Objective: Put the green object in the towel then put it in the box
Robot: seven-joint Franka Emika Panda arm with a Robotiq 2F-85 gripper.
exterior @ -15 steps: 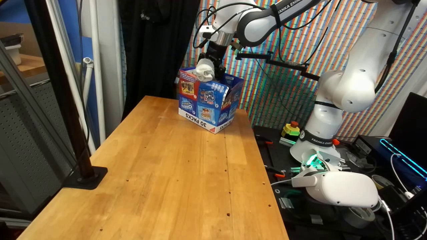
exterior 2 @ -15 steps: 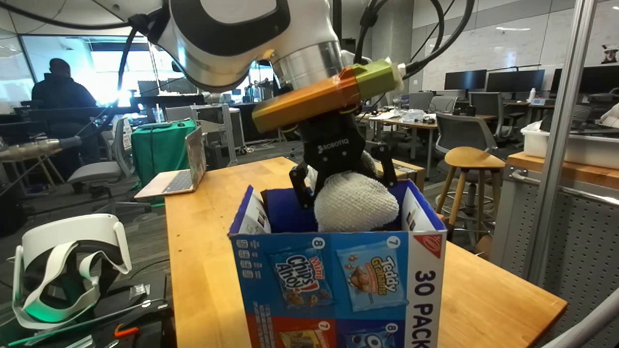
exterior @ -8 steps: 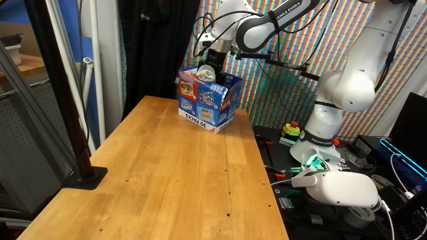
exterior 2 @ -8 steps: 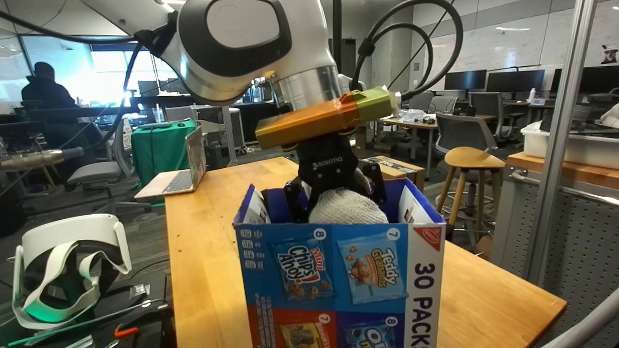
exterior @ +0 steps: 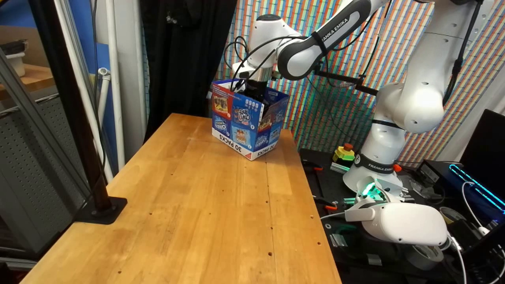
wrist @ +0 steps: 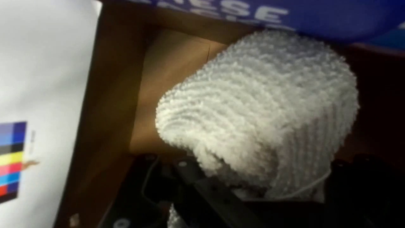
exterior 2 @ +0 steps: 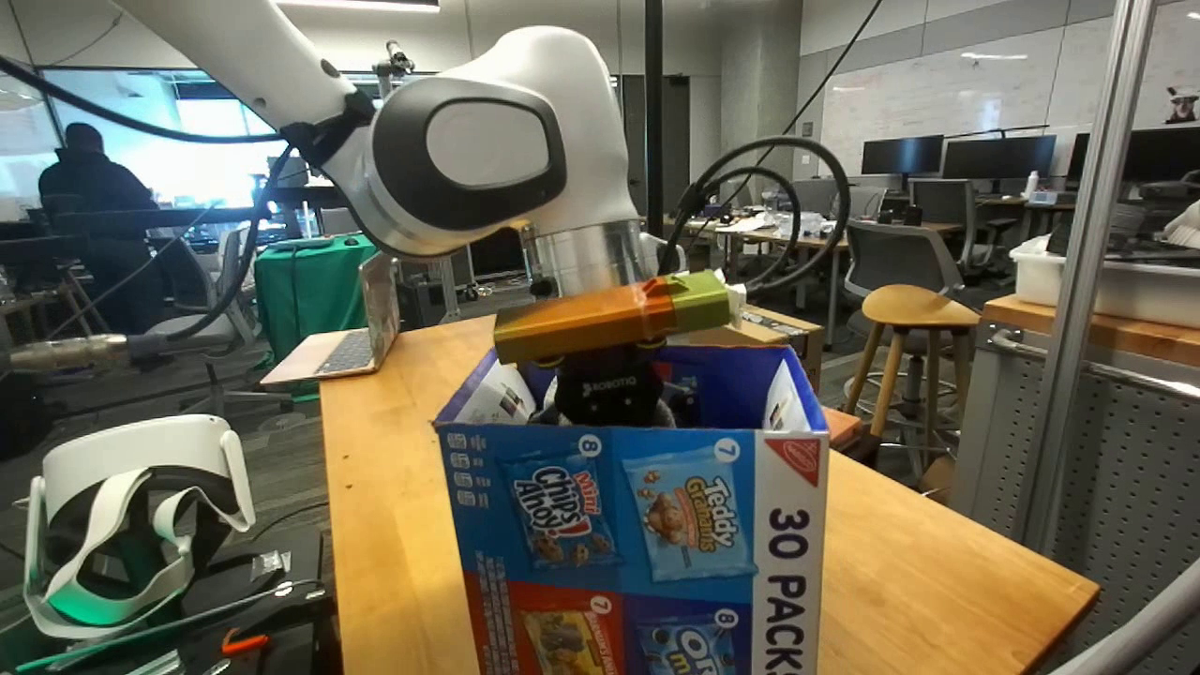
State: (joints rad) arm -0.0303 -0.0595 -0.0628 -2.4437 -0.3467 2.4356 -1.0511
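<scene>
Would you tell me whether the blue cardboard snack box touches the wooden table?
Touching: in an exterior view the box rests on the table, no gap showing.

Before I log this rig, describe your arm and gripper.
The arm is white and rounded, with dark grey joint trim, FRANKA EMIKA lettering, a silvery wrist ring and looping black cables. The gripper body is black, marked ROBOTIQ in pale letters, beneath an orange and olive-green block.

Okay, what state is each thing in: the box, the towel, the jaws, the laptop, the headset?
Box: open-topped, standing on the table.
Towel: bunched up, inside the box.
Jaws: inside the box, at the towel; open or closed on it, I can't tell.
Laptop: lid open.
Headset: set down, unworn.
</scene>
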